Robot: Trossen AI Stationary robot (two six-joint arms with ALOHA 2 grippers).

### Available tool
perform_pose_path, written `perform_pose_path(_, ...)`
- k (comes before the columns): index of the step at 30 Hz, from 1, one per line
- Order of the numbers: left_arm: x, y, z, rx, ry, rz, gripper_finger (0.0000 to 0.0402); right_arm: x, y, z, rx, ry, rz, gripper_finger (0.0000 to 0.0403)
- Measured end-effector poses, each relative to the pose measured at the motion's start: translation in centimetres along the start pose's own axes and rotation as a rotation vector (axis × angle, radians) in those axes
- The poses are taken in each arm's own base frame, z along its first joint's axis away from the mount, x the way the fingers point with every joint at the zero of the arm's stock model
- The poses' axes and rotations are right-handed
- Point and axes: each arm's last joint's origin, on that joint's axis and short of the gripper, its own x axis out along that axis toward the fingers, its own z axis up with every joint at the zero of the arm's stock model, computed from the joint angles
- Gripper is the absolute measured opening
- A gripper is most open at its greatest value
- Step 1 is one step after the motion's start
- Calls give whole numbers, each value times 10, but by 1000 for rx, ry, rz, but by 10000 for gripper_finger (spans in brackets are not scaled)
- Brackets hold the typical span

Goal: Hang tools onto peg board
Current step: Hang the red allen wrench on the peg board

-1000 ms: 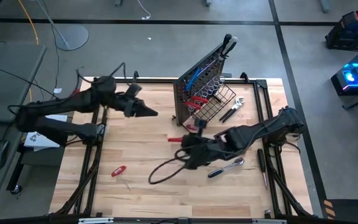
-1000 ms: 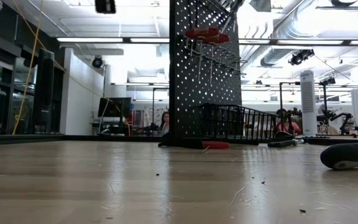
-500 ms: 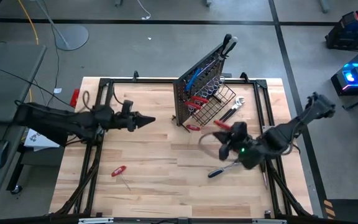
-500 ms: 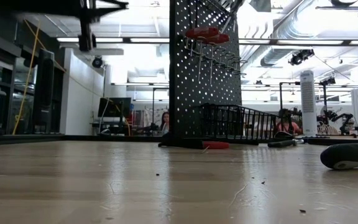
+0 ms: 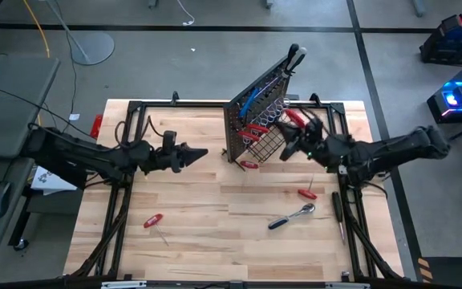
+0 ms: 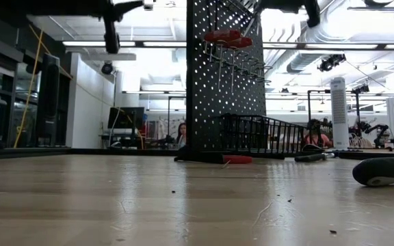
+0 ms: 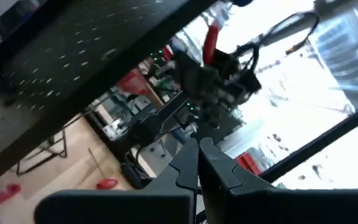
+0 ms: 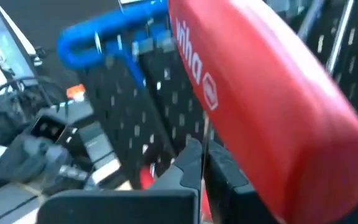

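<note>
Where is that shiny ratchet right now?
In the high view the ratchet lies flat on the wooden table, on its right half, in front of the peg board, with a small red screwdriver just beside it.

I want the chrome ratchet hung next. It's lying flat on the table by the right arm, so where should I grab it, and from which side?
Probably grip the chrome ratchet mid-handle, coming straight down with the fingers across its narrow width. It lies flat with bare wood around it.
</note>
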Motion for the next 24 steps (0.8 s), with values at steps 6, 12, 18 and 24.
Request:
perform_pose_path(6,12,-13,1,171,13,94,0,21,1,22,-188,23,-2,0)
perform_pose_path(12,21,-17,3,272,26,213,0,43,-5,10,-295,111,-68,0)
perform_pose_path(18,22,-17,3,329,11,255,0,54,-12,7,-341,129,-101,0)
perform_pose_path(24,20,-11,2,381,5,345,0,63,-14,-6,-367,188,-87,0)
